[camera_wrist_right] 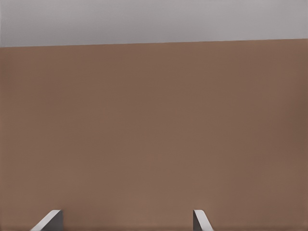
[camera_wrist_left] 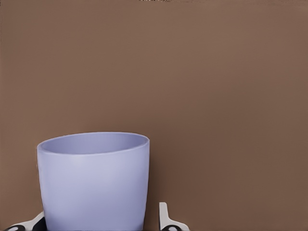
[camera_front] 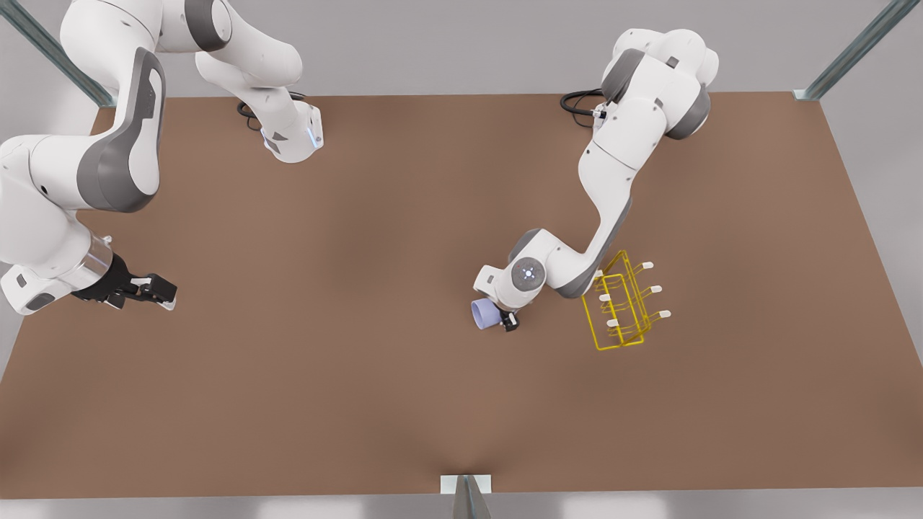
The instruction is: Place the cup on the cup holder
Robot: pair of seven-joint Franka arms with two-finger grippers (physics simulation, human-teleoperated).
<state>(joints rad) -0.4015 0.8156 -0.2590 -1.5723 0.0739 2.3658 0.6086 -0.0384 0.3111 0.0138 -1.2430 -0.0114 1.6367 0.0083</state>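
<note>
The lavender-blue cup [camera_front: 484,314] is held near the table's middle with my left gripper [camera_front: 499,318] shut on it, its open mouth turned toward the front view's left. In the left wrist view the cup [camera_wrist_left: 94,183] sits between the fingertips [camera_wrist_left: 164,217]. The yellow wire cup holder [camera_front: 619,346] stands on the table just to the front view's right of that gripper, its white-capped prongs [camera_front: 663,314] sticking out on both sides, some toward the cup and some away from it. My right gripper [camera_front: 160,292] waits open over the table's edge at the front view's left, with nothing between its fingers [camera_wrist_right: 199,220].
The brown table [camera_front: 360,375] spreads wide around both arms. Metal frame posts stand at the far corners [camera_front: 851,50] and at the middle of the near edge [camera_front: 466,497]. The left arm's forearm passes close above the cup holder's back side.
</note>
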